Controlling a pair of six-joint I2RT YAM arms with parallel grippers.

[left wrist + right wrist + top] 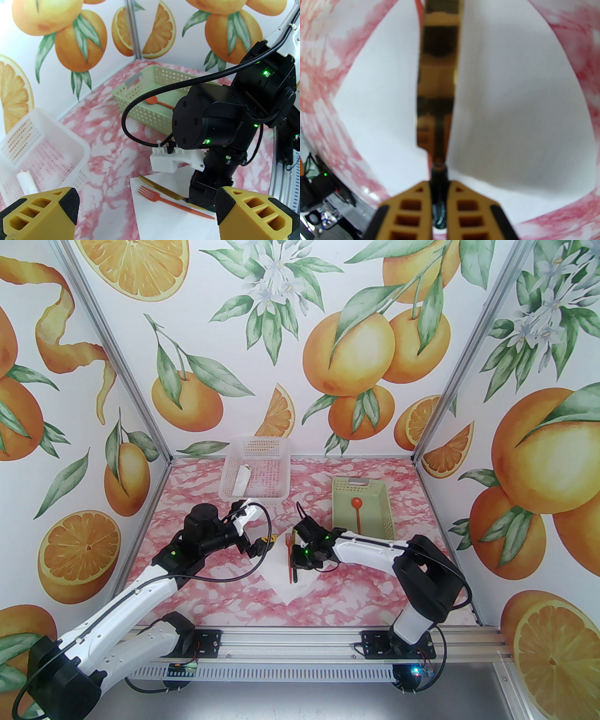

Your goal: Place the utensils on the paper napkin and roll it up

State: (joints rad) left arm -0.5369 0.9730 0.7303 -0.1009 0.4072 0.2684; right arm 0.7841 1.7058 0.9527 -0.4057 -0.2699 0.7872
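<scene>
Left hand (pixel 146 204) hangs with its yellow fingers spread wide and nothing between them, just left of the paper napkin (pixel 300 589). Behind it, at the counter's back left, a white basket (pixel 234 465) holds a slim white paper roll (pixel 243 478); that roll is not part of this job.

At the centre the napkin lies flat on the counter, one corner towards the arms. The orange fork (pixel 168 202) rests on it, tines pointing away. Beside the fork runs the knife (pixel 161 186), its dark handle clenched in the right hand (pixel 439 185). Whether the blade touches the paper cannot be told.

Right of that, the red-orange spoon (pixel 357 514) lies alone in the green basket (pixel 385 512).

All three utensils look light, stiff and smooth, so each is probably best pinched at mid-handle. The napkin seems thin and limp. It would likely slide or crumple under a push, so a free corner seems the best place to lift it.

Room is tight over the napkin, where both wrists crowd together. The spoon sits between basket walls, so a straight drop from above seems the clear way in.
</scene>
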